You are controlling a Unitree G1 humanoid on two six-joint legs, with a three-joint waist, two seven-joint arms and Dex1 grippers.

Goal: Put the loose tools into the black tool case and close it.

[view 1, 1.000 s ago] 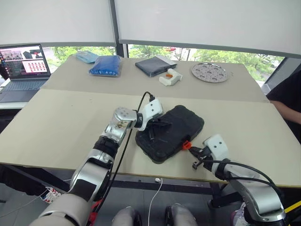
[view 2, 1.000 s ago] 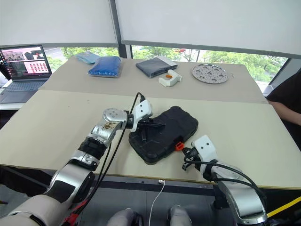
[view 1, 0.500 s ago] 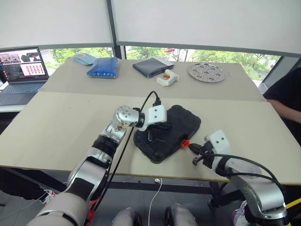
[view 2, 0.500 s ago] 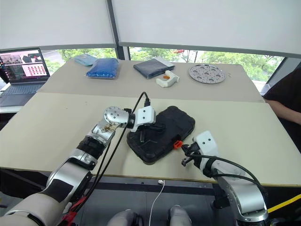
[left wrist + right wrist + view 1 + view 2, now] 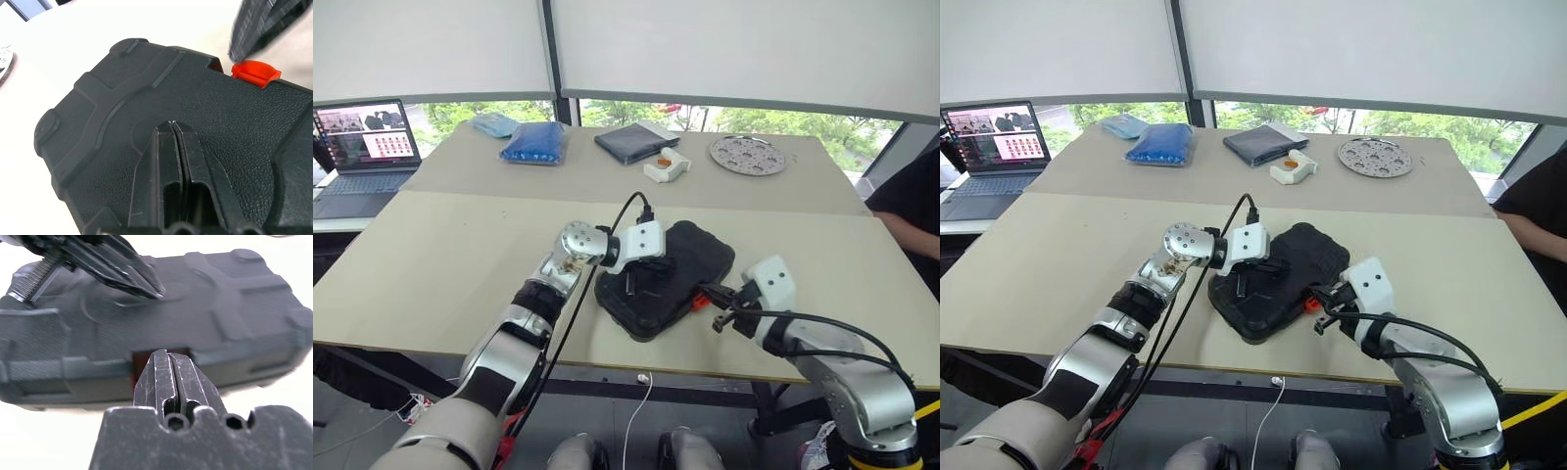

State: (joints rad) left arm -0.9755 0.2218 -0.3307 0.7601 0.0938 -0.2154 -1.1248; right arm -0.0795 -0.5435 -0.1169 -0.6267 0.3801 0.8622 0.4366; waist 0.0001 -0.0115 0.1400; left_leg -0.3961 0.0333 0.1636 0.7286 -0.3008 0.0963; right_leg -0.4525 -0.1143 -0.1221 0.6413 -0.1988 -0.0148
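Case (image 5: 668, 277) lies closed on the near tan table (image 5: 440, 264), towards the front edge, its lid down and its orange latch (image 5: 254, 73) on the side facing the robot. We find the left gripper (image 5: 172, 128) with its two black fingers pressed together, holding nothing, the tips resting on the textured lid near its middle. We find the right gripper (image 5: 167, 357) likewise closed with nothing between its fingers, its tips pointed at the latch on the front wall of the case; whether they touch the latch we cannot tell. In the right wrist view the left gripper's fingers (image 5: 122, 269) show from the side, slanting down onto the lid. We see no loose tools lying on the table around the case. On the far table (image 5: 822, 186) we note a blue bag (image 5: 533, 139), a dark folded cloth (image 5: 636, 140), a small white object with an orange part (image 5: 667, 163) and a round perforated metal plate (image 5: 748, 154). An open laptop (image 5: 362, 147) stands at the robot's far left. A person's dark sleeve (image 5: 913, 201) shows at the right edge.
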